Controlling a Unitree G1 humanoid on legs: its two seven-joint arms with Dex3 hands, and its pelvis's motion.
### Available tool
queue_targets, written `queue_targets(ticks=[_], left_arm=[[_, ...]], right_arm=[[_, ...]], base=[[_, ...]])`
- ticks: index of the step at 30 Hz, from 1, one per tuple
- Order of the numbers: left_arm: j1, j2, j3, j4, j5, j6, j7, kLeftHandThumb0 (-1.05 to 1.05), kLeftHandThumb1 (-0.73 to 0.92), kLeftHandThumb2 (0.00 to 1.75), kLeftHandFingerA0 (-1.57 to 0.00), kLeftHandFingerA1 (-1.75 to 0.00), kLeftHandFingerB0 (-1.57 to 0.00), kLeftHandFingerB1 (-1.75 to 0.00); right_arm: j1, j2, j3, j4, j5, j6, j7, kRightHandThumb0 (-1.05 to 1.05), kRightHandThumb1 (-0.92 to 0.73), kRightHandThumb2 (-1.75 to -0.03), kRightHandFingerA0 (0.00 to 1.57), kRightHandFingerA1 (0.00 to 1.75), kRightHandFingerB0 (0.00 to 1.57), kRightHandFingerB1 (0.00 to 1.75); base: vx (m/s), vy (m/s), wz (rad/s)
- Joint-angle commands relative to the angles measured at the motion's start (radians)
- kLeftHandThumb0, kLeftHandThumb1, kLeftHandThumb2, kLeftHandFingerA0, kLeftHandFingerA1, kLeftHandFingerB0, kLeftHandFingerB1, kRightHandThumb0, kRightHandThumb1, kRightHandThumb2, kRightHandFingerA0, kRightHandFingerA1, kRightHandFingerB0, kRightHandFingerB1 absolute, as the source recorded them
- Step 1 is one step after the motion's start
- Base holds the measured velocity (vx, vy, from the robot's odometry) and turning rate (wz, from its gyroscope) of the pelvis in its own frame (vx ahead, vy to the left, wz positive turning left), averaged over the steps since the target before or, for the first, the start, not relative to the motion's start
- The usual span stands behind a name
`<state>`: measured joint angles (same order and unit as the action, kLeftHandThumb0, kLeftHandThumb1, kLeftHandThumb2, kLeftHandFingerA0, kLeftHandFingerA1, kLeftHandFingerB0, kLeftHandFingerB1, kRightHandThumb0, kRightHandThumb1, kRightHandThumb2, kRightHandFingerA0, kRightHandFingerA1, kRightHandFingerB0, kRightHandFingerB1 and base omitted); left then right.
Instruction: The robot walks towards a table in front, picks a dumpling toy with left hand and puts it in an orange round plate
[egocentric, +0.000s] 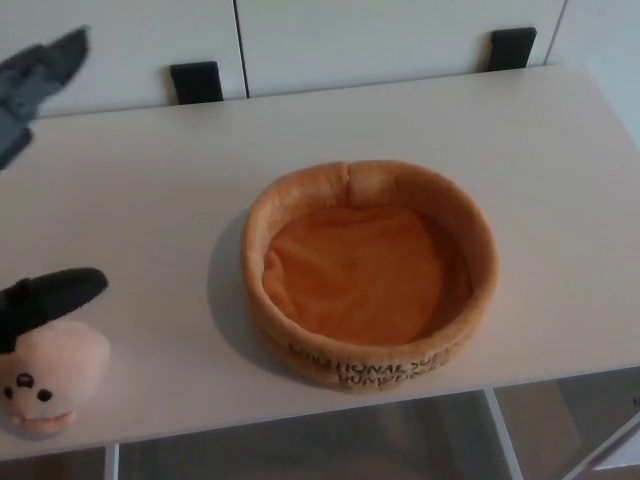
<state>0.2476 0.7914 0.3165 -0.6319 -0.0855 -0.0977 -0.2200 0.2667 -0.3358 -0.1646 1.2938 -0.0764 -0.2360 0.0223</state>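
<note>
Your left hand (40, 180) enters at the picture's left edge, fingers spread wide apart, one low, one high.

The orange plate (368, 272) looks like soft plush cloth, kinda velvety inside. My dumpling toy (48, 376) is fuzzy fabric too, and the table (150, 190) is smooth matt white.
</note>
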Motion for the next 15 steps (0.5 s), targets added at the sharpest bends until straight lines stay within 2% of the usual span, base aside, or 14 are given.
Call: queue_targets(ticks=[1, 2, 3, 4, 7, 8, 10, 13, 14, 15], left_arm=[[-0.063, 0.067, -0.100, 0.043, 0.188, 0.172, -0.072, -0.38, 0.33, 0.70, 0.00, -0.31, 0.00, -0.08], [-0.065, 0.067, -0.101, 0.043, 0.189, 0.174, -0.072, -0.38, 0.33, 0.70, 0.00, -0.31, 0.00, -0.08], [-0.078, 0.112, -0.134, 0.082, 0.200, 0.190, -0.122, -0.55, 0.31, 0.68, 0.00, -0.29, 0.00, 0.00], [-0.082, 0.140, -0.151, 0.097, 0.207, 0.209, -0.155, -0.55, 0.34, 0.70, 0.00, -0.29, 0.00, 0.00], [-0.083, 0.157, -0.160, 0.094, 0.209, 0.233, -0.171, -0.55, 0.34, 0.70, 0.00, -0.29, 0.00, 0.00], [-0.066, 0.192, -0.155, 0.087, 0.202, 0.260, -0.213, -0.56, 0.30, 0.55, 0.00, -0.12, 0.00, -0.01], [-0.037, 0.253, -0.142, 0.073, 0.192, 0.305, -0.288, -0.64, 0.28, 0.56, 0.00, -0.13, 0.00, -0.01], [-0.031, 0.271, -0.133, 0.065, 0.188, 0.322, -0.307, -0.64, 0.28, 0.56, 0.00, -0.13, 0.00, -0.01], [-0.013, 0.294, -0.106, 0.059, 0.187, 0.341, -0.333, -0.82, 0.29, 0.64, 0.00, -0.04, 0.00, 0.00], [0.001, 0.311, -0.086, 0.054, 0.186, 0.355, -0.353, -0.82, 0.29, 0.64, 0.00, -0.04, 0.00, 0.00]], right_arm=[[-0.003, -0.027, -0.011, -0.002, 0.015, -0.001, 0.001, -0.21, -0.60, -0.57, 0.90, 0.72, 0.49, 0.45], [-0.003, -0.027, -0.011, -0.003, 0.015, -0.001, 0.001, -0.21, -0.60, -0.57, 0.90, 0.72, 0.49, 0.45], [0.002, -0.027, -0.003, -0.013, 0.008, -0.002, -0.002, -0.24, -0.61, -0.58, 0.90, 0.70, 0.50, 0.45], [0.002, -0.028, 0.002, -0.016, 0.003, 0.000, -0.003, -0.25, -0.61, -0.58, 0.95, 0.72, 0.49, 0.44], [0.000, -0.030, 0.005, -0.014, 0.001, 0.004, -0.002, -0.25, -0.61, -0.58, 0.95, 0.72, 0.49, 0.44], [0.000, -0.029, -0.002, -0.015, 0.009, 0.004, 0.000, -0.23, -0.60, -0.58, 0.90, 0.71, 0.49, 0.45], [-0.001, -0.028, -0.012, -0.019, 0.021, 0.002, 0.003, -0.23, -0.60, -0.57, 0.90, 0.71, 0.49, 0.46], [-0.001, -0.029, -0.014, -0.022, 0.022, 0.000, 0.003, -0.23, -0.60, -0.57, 0.90, 0.71, 0.49, 0.46], [0.000, -0.030, -0.010, -0.024, 0.017, 0.003, 0.001, -0.23, -0.60, -0.58, 0.92, 0.71, 0.50, 0.46], [0.001, -0.031, -0.007, -0.026, 0.014, 0.005, -0.001, -0.23, -0.60, -0.58, 0.92, 0.71, 0.50, 0.46]], base=[[0.00, 0.000, 0.00], [0.00, 0.000, 0.00], [0.00, 0.000, 0.00], [0.00, 0.000, 0.00], [0.00, 0.000, 0.00], [0.00, 0.000, 0.00], [0.00, 0.000, 0.00], [0.00, 0.000, 0.00], [0.00, 0.000, 0.00], [0.00, 0.000, 0.00]])
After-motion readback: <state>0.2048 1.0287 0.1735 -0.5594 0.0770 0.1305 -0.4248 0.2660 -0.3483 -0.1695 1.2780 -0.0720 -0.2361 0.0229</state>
